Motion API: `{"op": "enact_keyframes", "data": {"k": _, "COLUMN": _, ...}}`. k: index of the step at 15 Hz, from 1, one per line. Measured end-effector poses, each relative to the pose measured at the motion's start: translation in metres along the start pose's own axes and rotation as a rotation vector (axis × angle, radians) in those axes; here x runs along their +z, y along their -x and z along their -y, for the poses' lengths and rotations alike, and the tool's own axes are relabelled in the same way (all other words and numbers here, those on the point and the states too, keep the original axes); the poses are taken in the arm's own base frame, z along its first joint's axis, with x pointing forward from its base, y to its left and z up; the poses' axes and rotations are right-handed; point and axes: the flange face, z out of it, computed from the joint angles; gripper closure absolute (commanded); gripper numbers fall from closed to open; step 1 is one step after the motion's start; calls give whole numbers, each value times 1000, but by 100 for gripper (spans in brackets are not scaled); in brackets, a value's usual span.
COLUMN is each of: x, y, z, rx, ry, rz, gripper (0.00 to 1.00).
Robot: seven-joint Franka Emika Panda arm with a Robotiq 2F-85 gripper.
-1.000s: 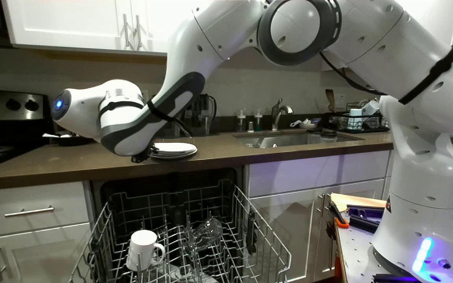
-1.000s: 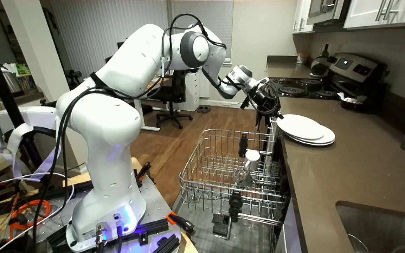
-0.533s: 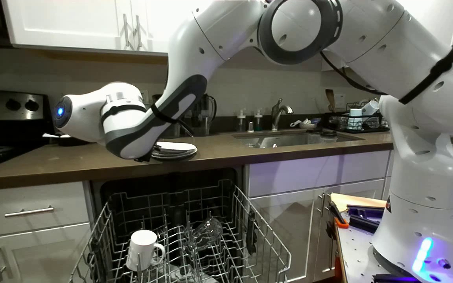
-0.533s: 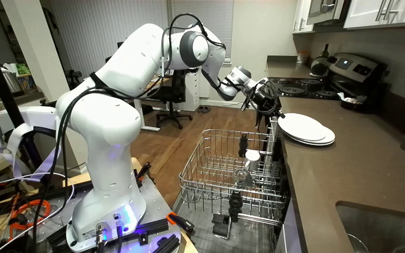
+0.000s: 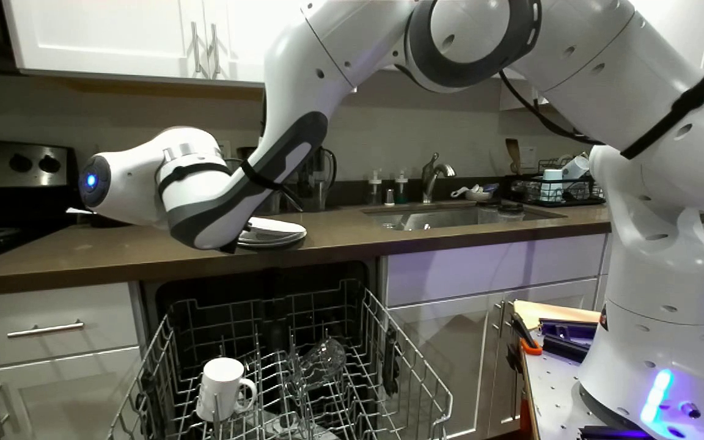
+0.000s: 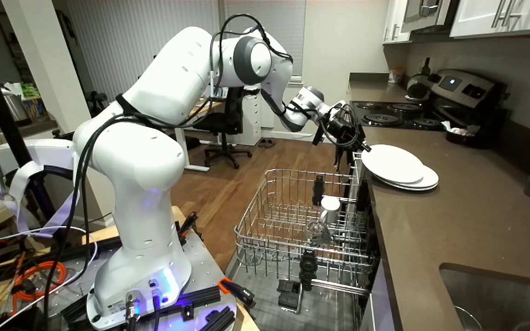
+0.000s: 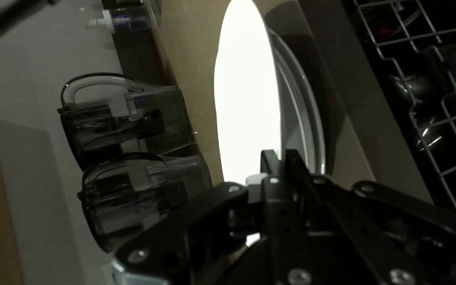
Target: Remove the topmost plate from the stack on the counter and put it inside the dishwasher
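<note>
The jaws are closed on the rim of the top plate [image 6: 391, 163], with only its edge pinched between the black fingertips [image 7: 268, 160] in the wrist view. The top plate is held over the stack [image 6: 429, 178], tilted, its gripped side raised higher than the stack; whether its opposite side touches the stack, I cannot tell. In both exterior views the stack sits near the front edge of the brown tabletop [image 6: 458, 216]. In an exterior view the robot's wrist [image 5: 190, 186] is just left of the stack, covering most of the jaws. There the dishwasher [image 5: 306, 276] is below the stack, dark inside, and its grey wire rack [image 5: 410, 346] stands pulled out, lower than the stack and in front of it. In the rack, down and forward from the stack, are a white mug [image 5: 217, 389] and a clear glass [image 5: 326, 360]. The sink [image 5: 450, 215] is set in the tabletop to the right of the stack, well apart, and a faucet [image 5: 428, 183] rises behind it. Two see-through jugs [image 7: 123, 122] stand on the wall side of the stack, apart from it, and a stove [image 5: 22, 182] is well to the left of the stack
</note>
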Motion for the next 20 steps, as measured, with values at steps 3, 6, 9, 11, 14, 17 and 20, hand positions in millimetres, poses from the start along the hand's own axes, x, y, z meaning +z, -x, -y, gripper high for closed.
{"op": "enact_keyframes", "data": {"k": 3, "x": 0, "y": -1, "z": -1, "rx": -1, "ry": 16, "rz": -12, "gripper": 94}}
{"op": "enact_keyframes", "data": {"k": 6, "x": 4, "y": -2, "z": -3, "rx": -1, "ry": 21, "rz": -13, "gripper": 94}}
{"op": "enact_keyframes", "data": {"k": 9, "x": 9, "y": -2, "z": -5, "rx": 2, "ry": 23, "rz": -7, "gripper": 94}}
{"op": "enact_keyframes", "data": {"k": 11, "x": 11, "y": -3, "z": -6, "rx": 3, "ry": 25, "rz": -6, "gripper": 94}}
{"op": "enact_keyframes", "data": {"k": 14, "x": 11, "y": -3, "z": -7, "rx": 2, "ry": 31, "rz": -10, "gripper": 94}}
{"op": "enact_keyframes", "data": {"k": 17, "x": 8, "y": -4, "z": -7, "rx": -4, "ry": 47, "rz": -22, "gripper": 94}}
{"op": "enact_keyframes", "data": {"k": 20, "x": 0, "y": -2, "z": -6, "rx": -10, "ry": 61, "rz": -22, "gripper": 94}}
